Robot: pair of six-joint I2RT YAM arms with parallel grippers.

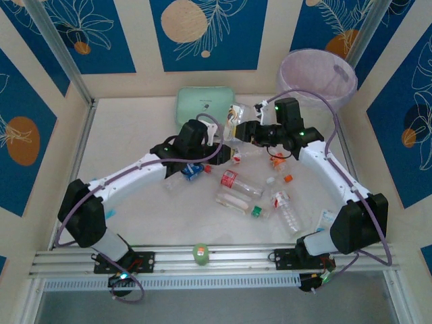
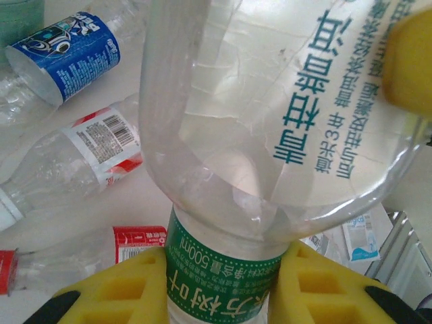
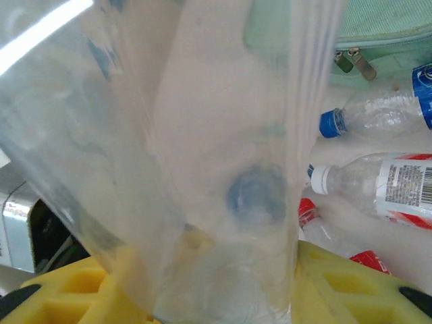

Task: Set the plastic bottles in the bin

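Note:
A clear plastic bottle point(image 1: 236, 121) with a green label point(image 2: 223, 270) hangs above the table's middle, behind the other bottles. My left gripper point(image 1: 217, 132) is shut on its green-labelled part point(image 2: 223, 287). My right gripper point(image 1: 245, 129) is closing on the same bottle's clear body point(image 3: 216, 290) from the other side, and one of its yellow fingers point(image 2: 412, 61) shows in the left wrist view. Several more plastic bottles lie on the table, such as a red-labelled one point(image 1: 237, 182) and a blue-labelled one point(image 1: 189, 172). The bin point(image 1: 347, 88) stands at the far right corner.
A mint green case point(image 1: 204, 104) lies at the back, left of the held bottle. Loose bottles point(image 1: 287, 210) spread across the middle and right. An orange-capped bottle lies under the right arm. A small green object point(image 1: 200, 252) rests on the front rail.

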